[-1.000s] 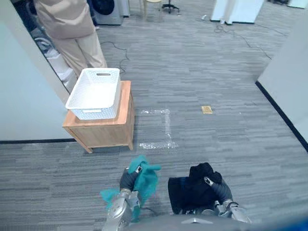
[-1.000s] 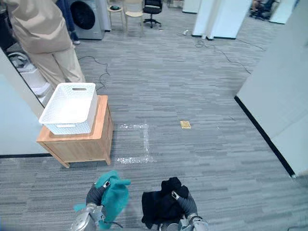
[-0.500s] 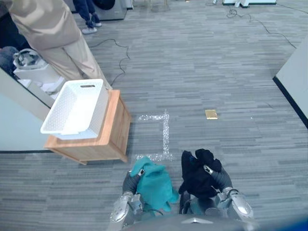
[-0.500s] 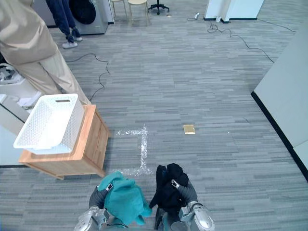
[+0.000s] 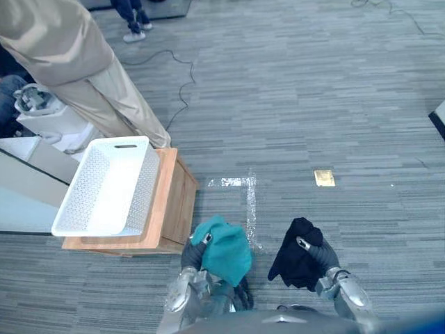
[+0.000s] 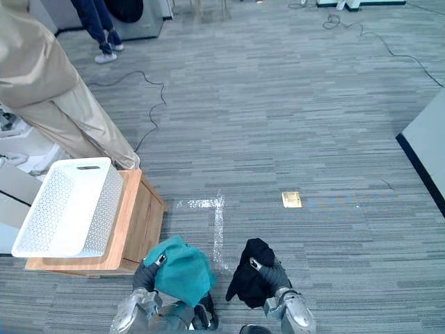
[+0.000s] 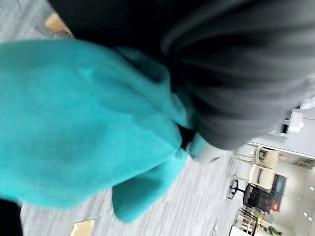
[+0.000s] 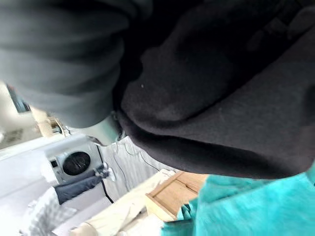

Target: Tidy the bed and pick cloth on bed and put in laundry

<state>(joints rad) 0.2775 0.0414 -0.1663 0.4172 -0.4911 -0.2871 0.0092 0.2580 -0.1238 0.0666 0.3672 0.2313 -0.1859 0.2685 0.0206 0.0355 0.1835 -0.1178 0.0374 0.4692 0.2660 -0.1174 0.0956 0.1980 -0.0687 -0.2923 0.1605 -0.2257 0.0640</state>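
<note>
My left hand (image 5: 190,255) is shut on a bunched teal cloth (image 5: 225,249), held low in front of me just right of the wooden stand. My right hand (image 5: 318,256) is shut on a crumpled black cloth (image 5: 295,254), held beside the teal one. The teal cloth (image 7: 83,123) drapes over the left hand's fingers in the left wrist view. In the right wrist view the black cloth (image 8: 211,98) hangs from the right hand. A white perforated laundry basket (image 5: 108,186) stands empty on a low wooden stand (image 5: 174,209), ahead and to my left.
A person in beige clothes (image 5: 76,62) stands just behind the basket. A second person's legs (image 5: 132,17) are farther back. Tape marks (image 5: 247,198) and a small tan square (image 5: 324,178) lie on the grey carpet. A pale wall panel (image 5: 21,202) is at the left.
The camera has moved forward and turned, so the basket and stand appear closer. Both hands still hold their cloths; the black cloth has drawn a little apart from the teal one.
</note>
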